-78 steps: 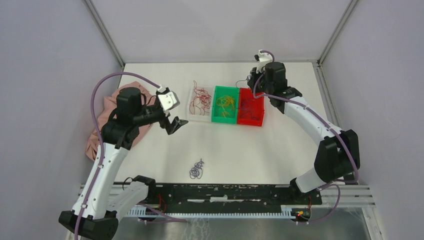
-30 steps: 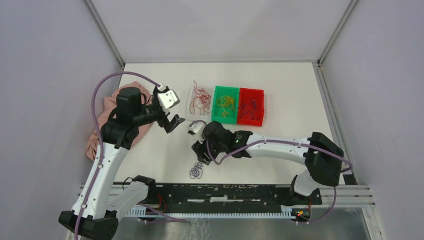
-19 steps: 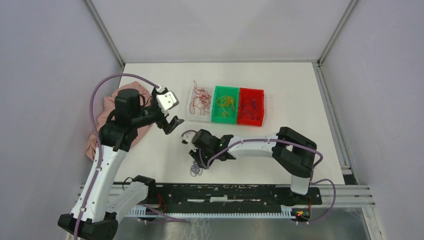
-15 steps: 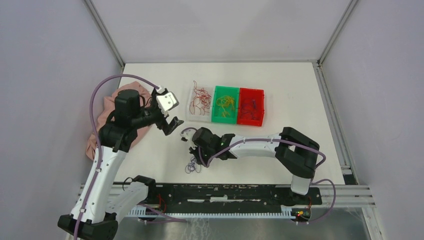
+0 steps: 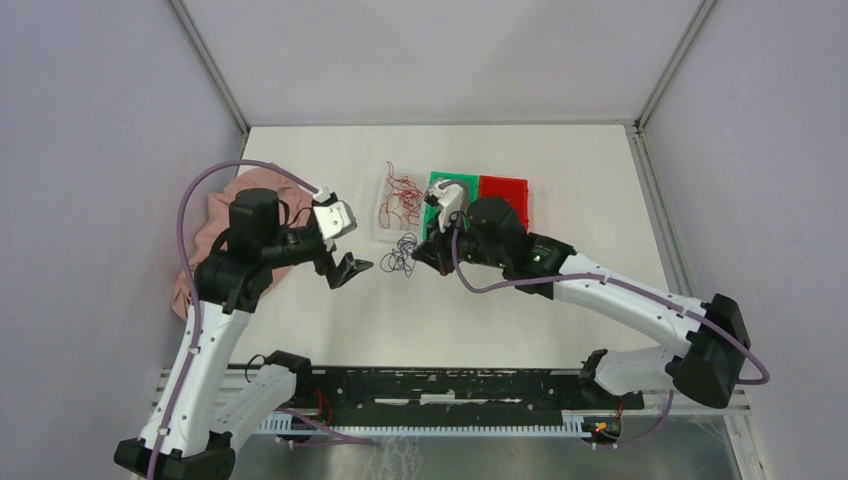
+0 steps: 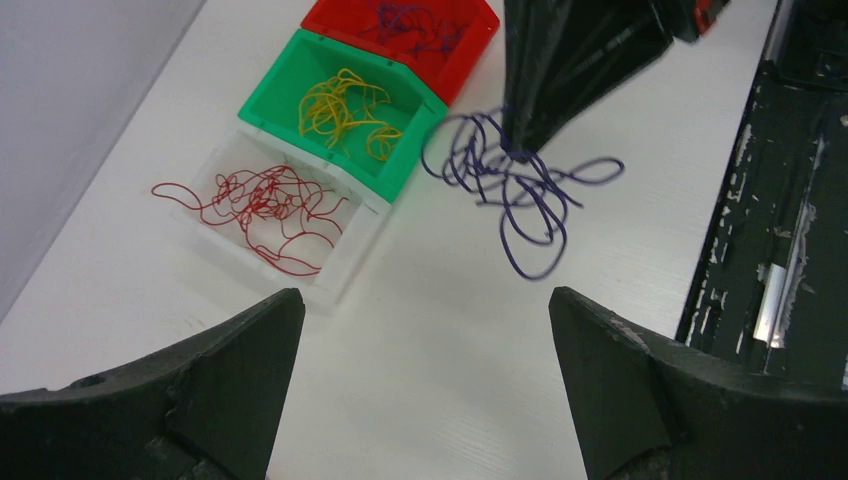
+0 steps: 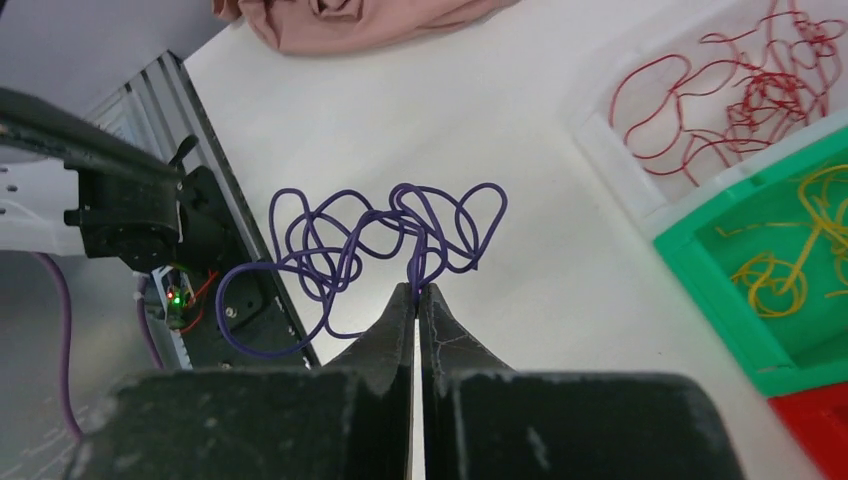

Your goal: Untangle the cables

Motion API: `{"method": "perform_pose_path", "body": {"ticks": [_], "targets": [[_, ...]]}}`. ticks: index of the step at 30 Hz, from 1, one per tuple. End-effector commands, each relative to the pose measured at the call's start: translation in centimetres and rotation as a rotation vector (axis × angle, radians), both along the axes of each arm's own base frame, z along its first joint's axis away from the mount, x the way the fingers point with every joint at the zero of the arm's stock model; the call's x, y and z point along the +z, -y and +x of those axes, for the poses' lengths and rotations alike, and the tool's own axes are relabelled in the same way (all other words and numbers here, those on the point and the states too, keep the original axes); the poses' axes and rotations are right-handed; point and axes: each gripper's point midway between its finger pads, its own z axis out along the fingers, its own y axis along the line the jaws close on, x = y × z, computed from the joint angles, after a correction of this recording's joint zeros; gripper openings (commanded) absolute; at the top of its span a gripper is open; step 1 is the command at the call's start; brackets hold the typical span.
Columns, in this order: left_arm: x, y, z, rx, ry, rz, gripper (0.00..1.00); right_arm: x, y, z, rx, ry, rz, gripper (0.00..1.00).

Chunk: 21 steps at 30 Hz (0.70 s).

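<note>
A tangle of purple cable (image 7: 380, 245) hangs from my right gripper (image 7: 416, 290), whose jaws are shut on it. From above, the purple cable (image 5: 403, 254) is lifted over the table beside the bins, with the right gripper (image 5: 424, 254) at its right side. The left wrist view has the same purple cable (image 6: 515, 185) dangling ahead of my open left gripper (image 6: 425, 315). From above, the left gripper (image 5: 345, 268) stands open just left of the tangle, nothing between its fingers. Red cables (image 5: 400, 196) lie in the clear bin, yellow cables (image 6: 345, 105) in the green bin, purple cables (image 6: 415, 20) in the red bin.
Three bins stand in a row at the table's middle back: clear bin (image 5: 381, 228), green bin (image 5: 432, 190), red bin (image 5: 505, 184), the last two partly hidden by my right arm. A pink cloth (image 5: 215, 225) lies at the left edge. The black rail (image 5: 450, 385) runs along the near edge.
My right gripper shut on the purple tangle near the front rail, then lifted it and carried it back toward the bins. The left gripper dropped slightly and stayed open.
</note>
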Motion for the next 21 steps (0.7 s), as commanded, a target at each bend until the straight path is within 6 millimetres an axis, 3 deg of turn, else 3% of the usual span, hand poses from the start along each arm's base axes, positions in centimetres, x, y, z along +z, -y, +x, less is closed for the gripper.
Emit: {"method": "perform_pose_path", "body": {"ticks": [1,6,10,13,18,20,21], "targets": [[-1.0,0.5,-1.3,-0.068,-0.037,-0.001,0.99,1.6,3.1,2.9,-0.106,0.009,0.036,0.0],[-1.9,-0.3,0.6,0.061,-0.08,0.006,0.99,0.2,9.5,7.8,-0.363,0.04,-0.088,0.0],[-3.0,-1.2,2.6,0.186,-0.13,0.009,0.99,-2.1,16.2,12.1,-0.64,0.038,-0.172,0.0],[-3.8,-1.7,3.7,0.25,-0.169,0.026,0.99,-4.0,19.8,14.5,-0.784,0.024,-0.237,0.0],[-4.3,-2.3,5.8,0.349,-0.195,0.014,0.99,-5.1,22.4,17.9,-0.902,0.01,-0.281,0.01],[-4.3,-2.5,6.1,0.367,-0.182,0.016,0.99,-5.2,22.6,18.9,-0.918,0.021,-0.307,0.11],[-4.2,-2.7,6.2,0.374,-0.171,0.015,0.99,-5.3,22.7,19.3,-0.923,0.021,-0.328,0.2]]}}
